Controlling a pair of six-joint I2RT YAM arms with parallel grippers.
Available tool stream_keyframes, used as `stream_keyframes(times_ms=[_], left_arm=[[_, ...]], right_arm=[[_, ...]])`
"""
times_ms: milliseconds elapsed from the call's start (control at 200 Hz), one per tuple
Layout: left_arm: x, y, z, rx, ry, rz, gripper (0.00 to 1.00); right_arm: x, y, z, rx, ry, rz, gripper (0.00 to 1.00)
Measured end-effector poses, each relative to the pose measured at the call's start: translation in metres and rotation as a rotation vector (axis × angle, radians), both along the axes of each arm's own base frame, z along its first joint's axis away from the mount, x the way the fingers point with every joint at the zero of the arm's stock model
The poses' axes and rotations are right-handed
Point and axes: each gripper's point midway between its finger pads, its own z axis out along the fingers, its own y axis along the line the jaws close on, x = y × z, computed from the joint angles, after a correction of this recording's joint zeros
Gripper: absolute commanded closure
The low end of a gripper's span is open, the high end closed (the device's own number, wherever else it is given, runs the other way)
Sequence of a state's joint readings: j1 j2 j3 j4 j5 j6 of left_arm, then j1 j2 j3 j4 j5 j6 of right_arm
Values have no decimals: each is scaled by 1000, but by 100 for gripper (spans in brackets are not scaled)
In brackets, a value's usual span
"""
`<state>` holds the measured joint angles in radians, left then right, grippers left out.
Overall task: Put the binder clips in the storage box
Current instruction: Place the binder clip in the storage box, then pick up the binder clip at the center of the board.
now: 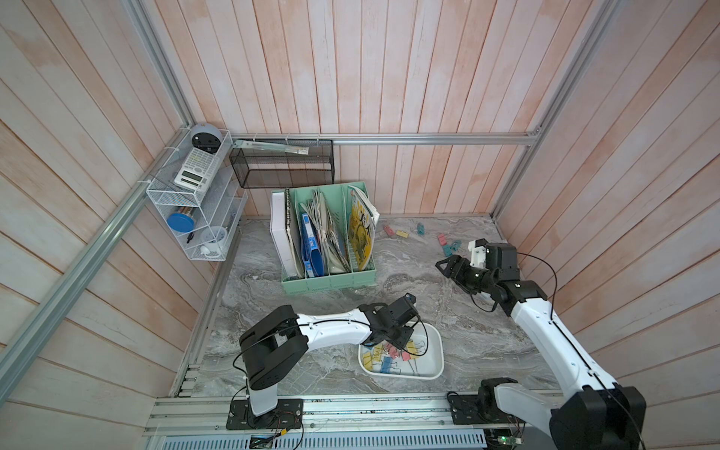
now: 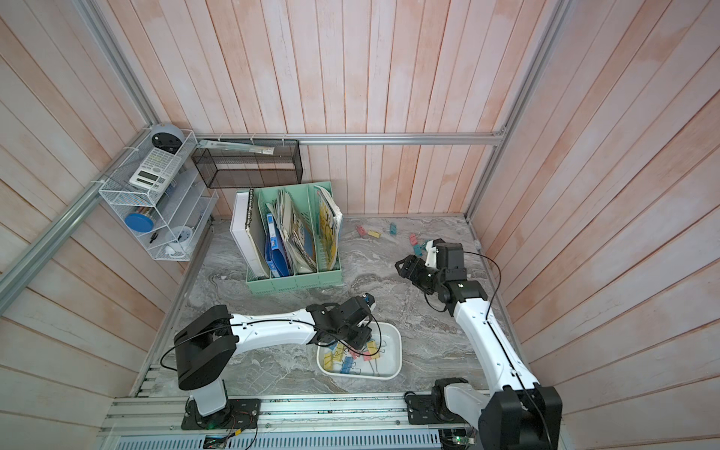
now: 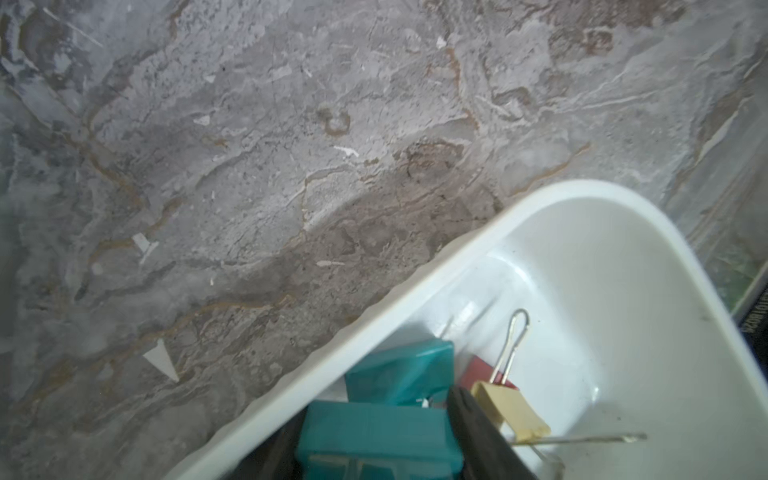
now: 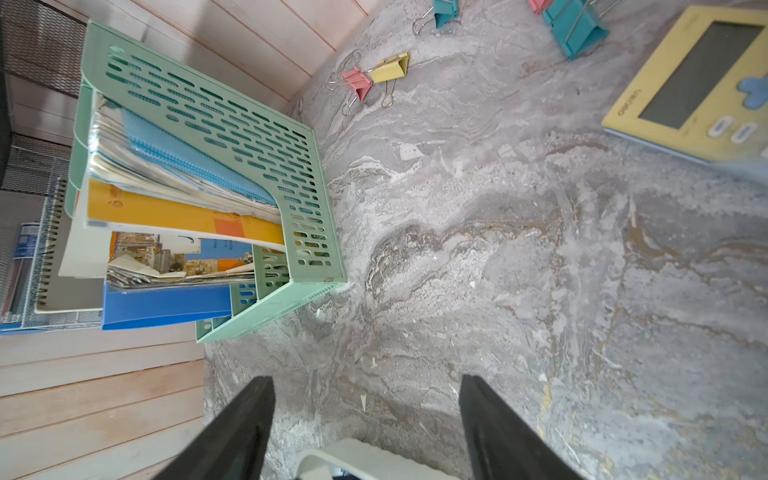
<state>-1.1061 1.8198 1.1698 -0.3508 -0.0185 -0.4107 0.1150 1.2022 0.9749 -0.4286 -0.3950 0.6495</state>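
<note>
**Storage box part filled, far clips not yet collected**

My left gripper (image 1: 383, 341) is clamped on a teal binder clip (image 3: 376, 436) just above the storage box (image 1: 428, 362). A heap of binder clips (image 1: 383, 356) already lies inside. My right gripper (image 1: 444, 265) hangs open and empty near several loose clips (image 1: 448, 244) on the tabletop (image 1: 428, 311).

On the left, stretches the left arm (image 1: 331, 331) almost level from its base at the near edge of the table (image 1: 409, 280) toward the middle, tips the wrist downward, and clamps the left gripper (image 3: 374, 415) on a teal binder clip (image 3: 374, 449). On the right, raises the right arm (image 1: 553, 343) from the near right corner toward the far right one, points the wrist leftward, and holds the right gripper (image 4: 365, 382) above the tabletop with jaws spread wide.
</note>
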Motion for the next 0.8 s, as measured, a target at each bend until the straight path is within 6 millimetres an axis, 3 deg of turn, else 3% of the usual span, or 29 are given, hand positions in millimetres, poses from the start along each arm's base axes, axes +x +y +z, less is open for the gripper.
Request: stream_keyframes(times_ms=[145, 245, 315, 440, 540, 620, 690, 800], left_arm=[[-3, -5, 5, -23, -3, -5, 18], [0, -2, 26, -47, -38, 1, 3], [8, 6, 60, -99, -86, 25, 0], [29, 33, 149, -238, -202, 104, 0], [44, 55, 226, -333, -307, 172, 0], [49, 72, 264, -373, -364, 212, 0], [57, 90, 275, -369, -385, 261, 0], [81, 118, 262, -307, -372, 357, 0]], right_arm=[[41, 4, -1, -56, 18, 44, 24], [82, 6, -5, -103, 21, 59, 24], [119, 5, -9, -146, 17, 53, 26], [187, -2, -22, -240, 17, -4, 26], [222, -10, -35, -323, 48, -68, 27], [247, -14, -41, -383, 62, -117, 27], [267, -15, -45, -429, 61, -150, 27], [298, -9, -54, -451, 25, -179, 27]])
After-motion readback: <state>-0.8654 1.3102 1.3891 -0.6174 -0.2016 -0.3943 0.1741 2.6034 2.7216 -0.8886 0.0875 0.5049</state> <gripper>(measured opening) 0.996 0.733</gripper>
